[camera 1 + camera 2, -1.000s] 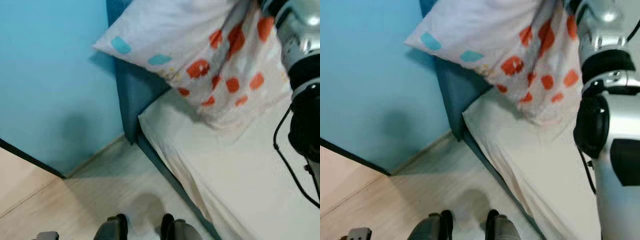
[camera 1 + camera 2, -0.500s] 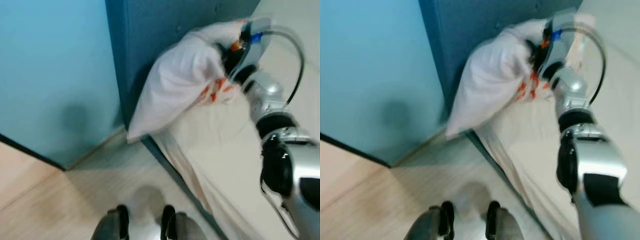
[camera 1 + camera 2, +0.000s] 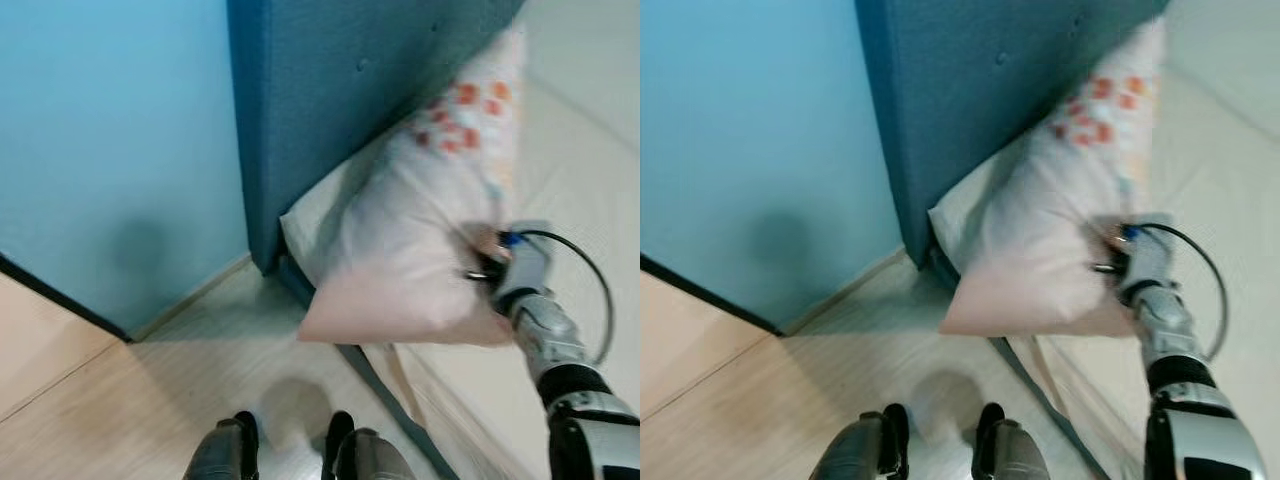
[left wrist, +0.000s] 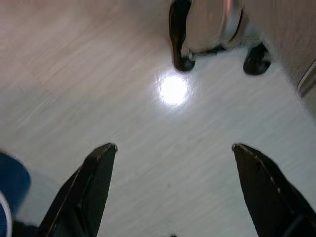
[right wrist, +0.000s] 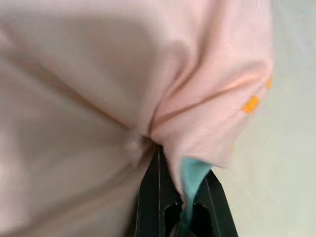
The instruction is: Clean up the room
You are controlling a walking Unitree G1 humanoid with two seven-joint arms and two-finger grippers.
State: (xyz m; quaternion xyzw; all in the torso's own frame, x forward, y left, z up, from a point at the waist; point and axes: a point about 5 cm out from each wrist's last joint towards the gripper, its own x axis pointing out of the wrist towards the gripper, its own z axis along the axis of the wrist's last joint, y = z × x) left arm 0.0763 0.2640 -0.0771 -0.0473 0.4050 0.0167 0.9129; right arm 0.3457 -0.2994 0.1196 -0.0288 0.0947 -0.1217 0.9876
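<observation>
The right claw [image 5: 170, 197] is pinched tight on a bunched fold of the pillow [image 3: 420, 240] — the black fingers [image 5: 148, 197] pressed together with pale fabric and a sliver of turquoise print caught between them; the pillow itself is being laid down on the head end of the bed [image 3: 590, 200], beside the dark blue headboard [image 3: 340, 90], its orange-spotted corner farthest away and its near corner hanging past the mattress edge over the floor [image 3: 150, 400]; the turquoise wall [image 3: 110, 150] runs beside the headboard. The left claw [image 4: 170, 163] hangs down over the pale wooden floor — fingers spread wide apart, nothing between them; the robot's feet [image 3: 285, 450] stand near the bed.
</observation>
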